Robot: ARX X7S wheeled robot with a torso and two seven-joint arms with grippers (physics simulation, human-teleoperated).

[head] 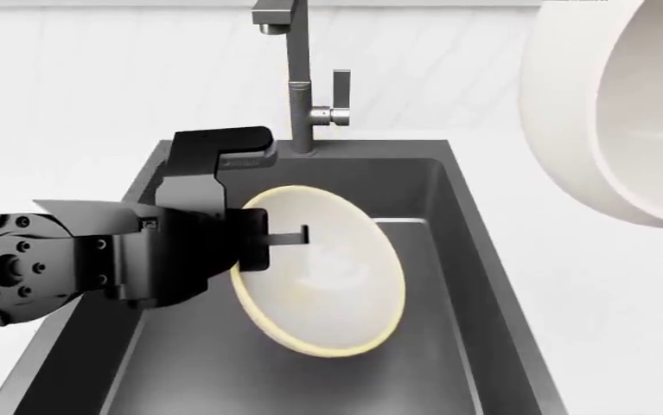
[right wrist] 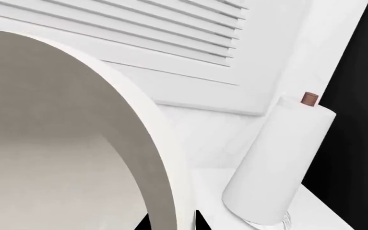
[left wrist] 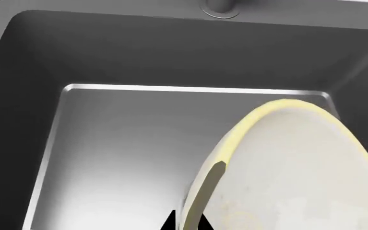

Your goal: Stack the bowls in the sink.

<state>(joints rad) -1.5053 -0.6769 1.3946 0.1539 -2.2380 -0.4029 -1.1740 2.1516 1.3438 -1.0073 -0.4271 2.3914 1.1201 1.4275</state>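
Observation:
My left gripper (head: 264, 246) is shut on the rim of the smaller cream bowl (head: 331, 277) with a pale yellow rim. It holds the bowl tilted on edge above the dark grey sink (head: 452, 251). In the left wrist view the cream bowl (left wrist: 299, 167) hangs over the sink (left wrist: 107, 57) floor, its rim pinched in the left gripper (left wrist: 187, 216). The larger white bowl (head: 608, 104) is raised high at the upper right, close to the head camera. The right gripper (right wrist: 171, 218) is shut on the white bowl (right wrist: 55, 143) at its rim. The right gripper itself is out of the head view.
A tall grey faucet (head: 300, 78) with a side lever stands behind the sink; its base (left wrist: 220, 7) shows at the back rim. A tall white cylinder (right wrist: 277, 163) with a brown core stands on the white counter below a slatted white panel (right wrist: 171, 38).

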